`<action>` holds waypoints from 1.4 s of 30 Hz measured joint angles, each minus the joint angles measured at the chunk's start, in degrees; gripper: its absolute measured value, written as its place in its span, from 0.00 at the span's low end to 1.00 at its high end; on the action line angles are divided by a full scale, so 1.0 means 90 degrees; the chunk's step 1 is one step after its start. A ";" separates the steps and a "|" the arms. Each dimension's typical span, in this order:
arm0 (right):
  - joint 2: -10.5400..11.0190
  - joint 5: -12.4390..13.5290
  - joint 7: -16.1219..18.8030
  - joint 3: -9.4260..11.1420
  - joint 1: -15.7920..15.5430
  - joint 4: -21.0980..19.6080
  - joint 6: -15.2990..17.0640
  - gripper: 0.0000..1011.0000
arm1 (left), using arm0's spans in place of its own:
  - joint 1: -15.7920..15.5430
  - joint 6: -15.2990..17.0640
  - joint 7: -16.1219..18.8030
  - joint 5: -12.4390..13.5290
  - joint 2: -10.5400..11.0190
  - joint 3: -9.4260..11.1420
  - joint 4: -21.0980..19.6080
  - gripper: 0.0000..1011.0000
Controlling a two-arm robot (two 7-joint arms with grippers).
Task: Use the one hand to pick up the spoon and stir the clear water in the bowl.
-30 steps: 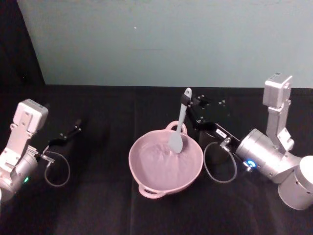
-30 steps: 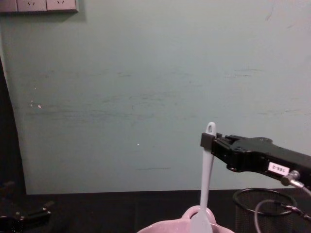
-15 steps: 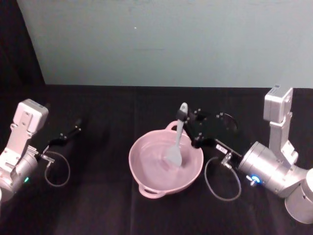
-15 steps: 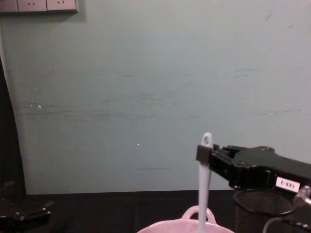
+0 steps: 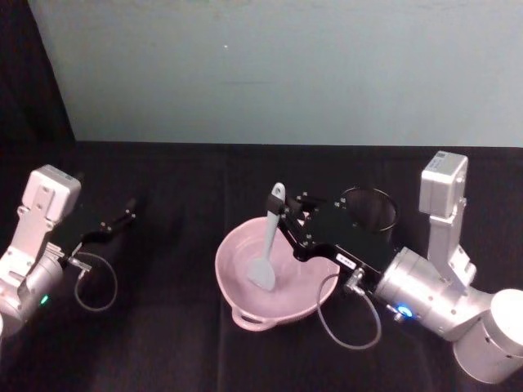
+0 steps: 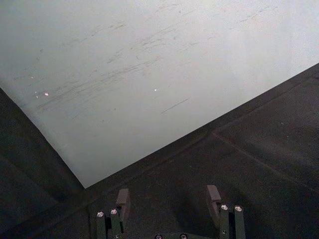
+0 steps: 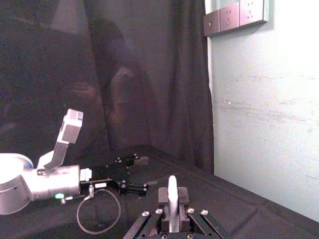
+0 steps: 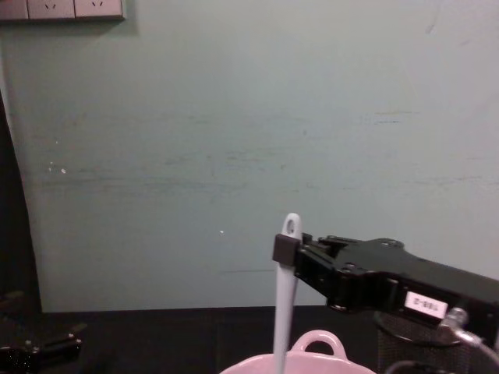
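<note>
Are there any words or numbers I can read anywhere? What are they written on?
White label on the right gripper, which holds the spoon in the bowl: dark print, reading 188-2.
Apart from small printed labels on the arms, nothing else carries writing: not the spoon, the bowl, the mesh cup, or the left gripper parked at the left.

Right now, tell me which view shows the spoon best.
Head view: the whole spoon shows, blade in the bowl, handle in the right gripper. Chest view gives the handle; right wrist view, its tip.
</note>
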 joint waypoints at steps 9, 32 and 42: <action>-0.0363 0.0019 -0.0021 -0.0058 0.0317 0.0622 -0.0190 0.11 | 0.0000 0.0000 0.0000 0.0000 0.0000 0.0000 0.0000 0.99; -0.0063 -0.0163 -0.0236 0.0508 0.0070 0.0415 -0.0287 0.11 | 0.0000 0.0000 0.0000 0.0000 0.0000 0.0000 0.0000 0.99; -0.0051 -0.0197 -0.0080 0.0256 -0.0192 0.0069 -0.0231 0.11 | 0.0000 0.0000 0.0000 0.0000 0.0000 0.0000 0.0000 0.99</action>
